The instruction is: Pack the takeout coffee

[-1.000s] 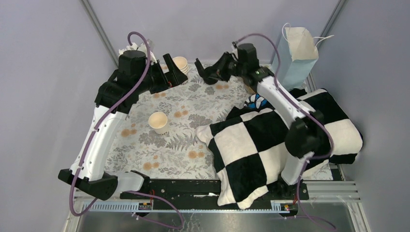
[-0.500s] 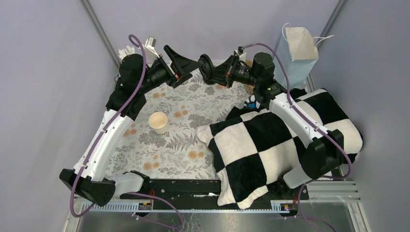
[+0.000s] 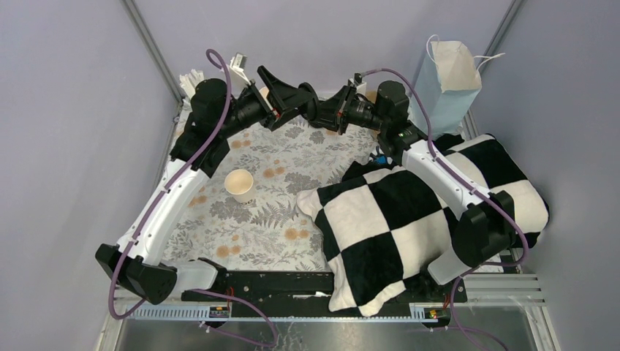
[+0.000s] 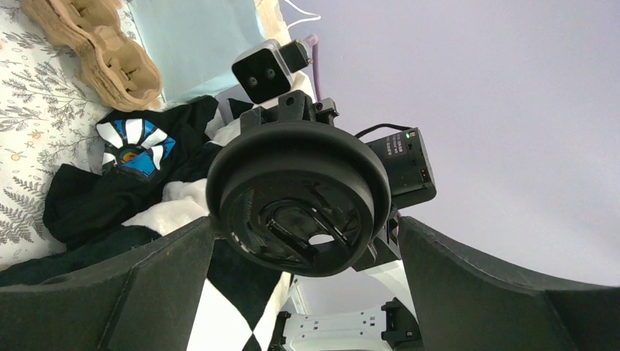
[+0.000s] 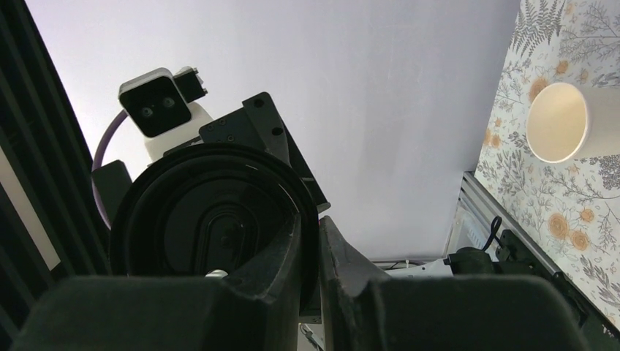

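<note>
The takeout coffee cup (image 3: pixel 240 185), cream paper and lidless, stands upright on the floral cloth at mid-left; it also shows in the right wrist view (image 5: pixel 559 122). Its round black lid (image 5: pixel 212 219) is held on edge in the air at the back of the table, with my right gripper (image 5: pixel 319 248) shut on its rim. My left gripper (image 4: pixel 303 285) faces it, jaws wide open, one finger on each side of the lid (image 4: pixel 296 197) without touching it. From above, the two grippers meet at the lid (image 3: pixel 311 102).
A light blue paper bag (image 3: pixel 447 80) stands at the back right. A black-and-white checkered cushion (image 3: pixel 409 219) covers the right half of the table. Brown pulp cup carriers (image 4: pixel 110 58) lie beside the bag. The floral cloth (image 3: pixel 278 212) covers the left half.
Both arms have risen and swung toward each other at the back. The left gripper's open jaws have come around the lid that the right gripper holds. The cup has not moved.
</note>
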You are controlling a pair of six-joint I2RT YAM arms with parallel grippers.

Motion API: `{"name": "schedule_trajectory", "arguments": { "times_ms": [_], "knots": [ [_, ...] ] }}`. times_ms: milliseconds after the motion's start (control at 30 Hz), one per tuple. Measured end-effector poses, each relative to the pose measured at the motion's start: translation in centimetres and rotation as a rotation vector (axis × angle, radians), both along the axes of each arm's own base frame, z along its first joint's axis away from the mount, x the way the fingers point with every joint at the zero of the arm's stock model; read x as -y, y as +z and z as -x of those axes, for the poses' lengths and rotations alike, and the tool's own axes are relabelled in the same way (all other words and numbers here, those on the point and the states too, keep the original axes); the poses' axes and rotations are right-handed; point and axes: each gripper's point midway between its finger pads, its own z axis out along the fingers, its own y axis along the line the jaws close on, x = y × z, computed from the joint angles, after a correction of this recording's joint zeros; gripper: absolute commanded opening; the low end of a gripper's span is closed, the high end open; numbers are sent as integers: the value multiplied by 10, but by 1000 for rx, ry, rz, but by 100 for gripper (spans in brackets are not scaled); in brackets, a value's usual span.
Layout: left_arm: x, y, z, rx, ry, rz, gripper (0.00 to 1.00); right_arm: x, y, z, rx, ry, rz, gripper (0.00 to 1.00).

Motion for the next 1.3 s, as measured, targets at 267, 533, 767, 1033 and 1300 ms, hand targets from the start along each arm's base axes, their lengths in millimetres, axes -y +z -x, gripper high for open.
{"name": "schedule_trajectory", "arguments": {
  "times_ms": [267,533,767,1033,1300],
  "knots": [
    [5,-4,-2,-7,-6,-12,94,-5,-7,-2,-15,1,9,11],
    [5,-9,-7,-22,10,-22,83,-5,-10,-5,-16,-19,18,11],
    [5,-14,-12,-40,29,-31,68,-5,-12,-8,-21,-36,25,12],
    [1,-20,-13,-72,56,-58,63,-7,-17,-6,-11,-32,47,66],
    [-26,-38,-13,-137,164,-201,61,6,-66,-4,-1,-64,266,100]
  ]
}}
